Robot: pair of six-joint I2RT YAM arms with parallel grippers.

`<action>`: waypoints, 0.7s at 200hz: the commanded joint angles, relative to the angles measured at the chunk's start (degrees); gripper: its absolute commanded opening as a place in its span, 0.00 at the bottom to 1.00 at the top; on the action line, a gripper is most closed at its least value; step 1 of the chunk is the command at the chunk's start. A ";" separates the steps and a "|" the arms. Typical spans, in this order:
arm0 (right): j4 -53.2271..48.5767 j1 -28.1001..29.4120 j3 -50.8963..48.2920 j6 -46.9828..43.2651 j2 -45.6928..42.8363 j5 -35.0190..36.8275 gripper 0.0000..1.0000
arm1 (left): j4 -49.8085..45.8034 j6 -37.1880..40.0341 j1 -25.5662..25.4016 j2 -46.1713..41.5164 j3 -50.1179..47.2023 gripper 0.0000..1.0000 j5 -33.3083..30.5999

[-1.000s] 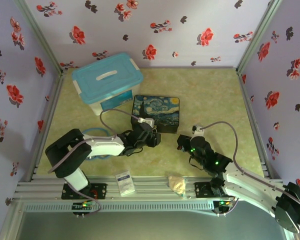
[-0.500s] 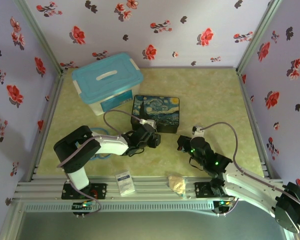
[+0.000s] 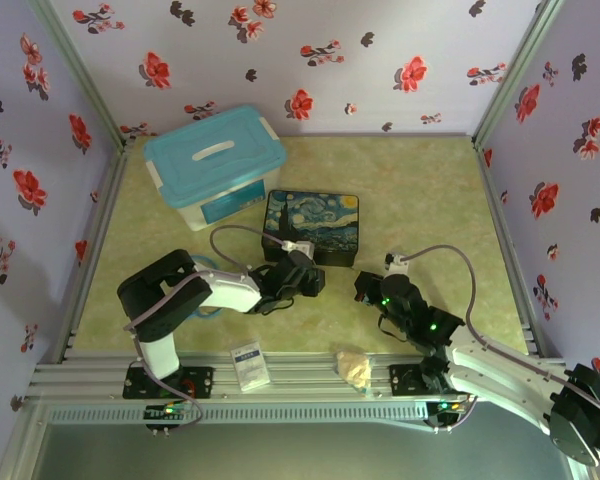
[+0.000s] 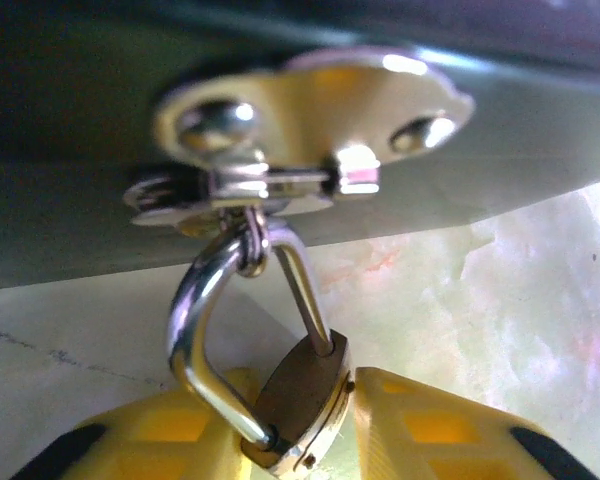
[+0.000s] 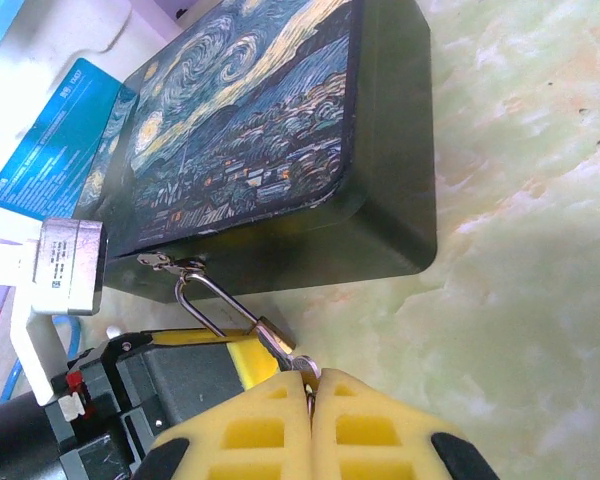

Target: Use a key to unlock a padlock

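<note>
Left wrist view showed my left gripper [image 4: 305, 432] closing on the padlock [image 4: 302, 390], shackle [image 4: 193, 335] not yet released, while my right gripper [image 5: 311, 400] pinched the key [image 5: 308, 376] at its base.

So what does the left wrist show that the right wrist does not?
Left wrist: the rivets of the hasp and the loop that the shackle passes through. Right wrist: the painted lid of the box, and the right end effector shut on what looks like the key. Both: the padlock hanging from the hasp, the left end effector around it.
</note>
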 commanded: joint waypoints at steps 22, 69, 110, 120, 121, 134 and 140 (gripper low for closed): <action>-0.39 -0.44 -0.93 1.03 -0.03 0.28 0.00 | 1.01 -1.49 -0.49 1.02 -1.41 0.28 -2.20; 2.30 -0.40 -2.18 2.54 0.88 -0.91 0.00 | 3.49 -4.82 -0.62 -2.21 -2.82 0.19 -1.90; 9.56 -0.74 -2.51 7.28 6.25 -5.41 0.00 | 10.68 -11.23 -0.43 -5.24 -5.44 0.12 0.59; 10.27 -0.79 -2.24 8.72 7.86 -5.87 0.00 | 12.25 -12.89 -0.45 -5.44 -5.92 0.11 1.37; 10.27 -0.79 -2.24 8.72 7.86 -5.87 0.00 | 12.42 -13.06 -0.45 -5.48 -5.95 0.11 1.42; 11.84 -0.88 -2.27 11.02 10.33 -6.35 0.00 | 15.40 -15.55 -0.45 -5.53 -6.77 0.09 2.15; 12.88 -0.80 -2.31 11.65 11.49 -6.82 0.00 | 16.70 -16.70 -0.45 -5.44 -7.05 0.07 2.17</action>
